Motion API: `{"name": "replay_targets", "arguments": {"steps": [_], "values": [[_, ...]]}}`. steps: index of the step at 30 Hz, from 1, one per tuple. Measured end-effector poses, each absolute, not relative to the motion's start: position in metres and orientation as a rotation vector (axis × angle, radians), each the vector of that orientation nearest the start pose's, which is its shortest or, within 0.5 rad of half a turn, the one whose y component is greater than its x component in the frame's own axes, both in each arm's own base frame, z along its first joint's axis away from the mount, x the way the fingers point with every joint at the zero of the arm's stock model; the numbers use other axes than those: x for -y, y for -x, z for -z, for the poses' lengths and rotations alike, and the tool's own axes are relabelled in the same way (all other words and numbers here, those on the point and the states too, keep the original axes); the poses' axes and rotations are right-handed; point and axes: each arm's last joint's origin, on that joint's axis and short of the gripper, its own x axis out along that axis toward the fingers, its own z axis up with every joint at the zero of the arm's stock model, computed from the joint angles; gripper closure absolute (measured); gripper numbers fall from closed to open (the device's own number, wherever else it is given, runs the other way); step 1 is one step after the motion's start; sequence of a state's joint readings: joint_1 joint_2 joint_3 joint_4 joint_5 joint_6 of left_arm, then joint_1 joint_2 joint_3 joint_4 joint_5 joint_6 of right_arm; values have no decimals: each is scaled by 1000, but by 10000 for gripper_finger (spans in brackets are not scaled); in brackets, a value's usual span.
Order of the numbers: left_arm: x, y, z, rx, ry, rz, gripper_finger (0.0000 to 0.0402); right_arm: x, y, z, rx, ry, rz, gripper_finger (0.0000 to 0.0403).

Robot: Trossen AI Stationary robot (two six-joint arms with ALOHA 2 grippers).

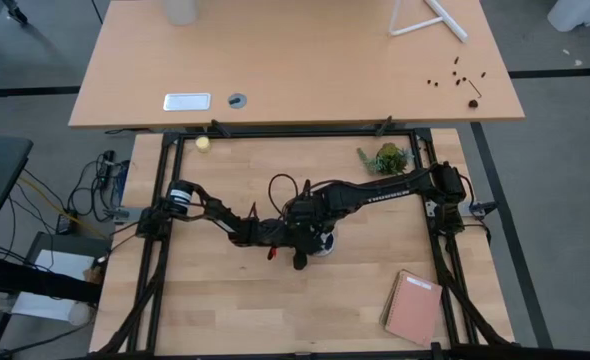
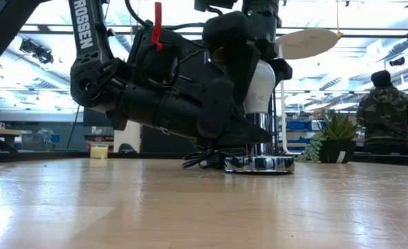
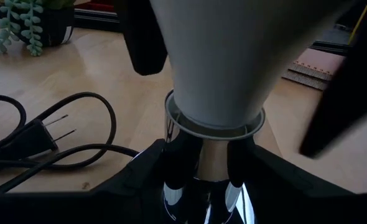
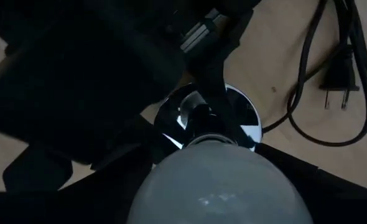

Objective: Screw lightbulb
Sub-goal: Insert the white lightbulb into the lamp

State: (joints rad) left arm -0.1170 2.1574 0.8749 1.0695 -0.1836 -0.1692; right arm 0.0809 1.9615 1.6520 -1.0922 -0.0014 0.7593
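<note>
The white lightbulb (image 2: 260,86) stands upright with its base in the collar (image 3: 214,124) of the silver socket, whose round disc (image 2: 259,164) rests on the table's middle (image 1: 324,246). My left gripper (image 3: 202,186) reaches in low from the table's left and is shut on the socket's chrome stem. My right gripper (image 4: 221,186) comes down from above and is opening around the bulb (image 4: 221,183). In the high view both grippers (image 1: 305,235) overlap above the socket and hide the bulb. My left gripper has the socket's chrome stem (image 3: 199,177) pinched between its two fingers (image 3: 143,177), just under the collar. The fingers come in about level from the table's left. The socket stands upright with its disc on the table. My right gripper is opening, its two fingers loose around the bulb's wide white part (image 3: 177,56). The fingers come from above, pointing down. The bulb stands upright, its narrow end in the socket's collar.
The socket's black cord and plug (image 3: 43,130) lie loose on the table beside the socket. A small potted plant (image 1: 385,158) stands at the far right, a brown notebook (image 1: 413,305) at the near right, a yellowish ball (image 1: 204,143) at the far left. A person (image 2: 387,111) stands beyond the table.
</note>
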Motion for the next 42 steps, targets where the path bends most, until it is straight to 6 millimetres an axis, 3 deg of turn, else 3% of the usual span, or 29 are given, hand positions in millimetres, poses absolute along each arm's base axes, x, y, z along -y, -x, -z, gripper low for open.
{"name": "replay_targets", "arguments": {"steps": [15,23,34,42], "values": [[40,-385,-85,-207,131,-83,211,-24,-384,-245,-1354,-399,291,7],[40,-385,-85,-207,130,-83,211,-22,-380,-257,-1330,-267,176,9],[40,-385,-85,-207,129,-83,211,-37,-378,-257,-1325,237,-208,13],[40,-385,-85,-207,129,-83,211,-39,-378,-256,-1328,277,-242,26]]}}
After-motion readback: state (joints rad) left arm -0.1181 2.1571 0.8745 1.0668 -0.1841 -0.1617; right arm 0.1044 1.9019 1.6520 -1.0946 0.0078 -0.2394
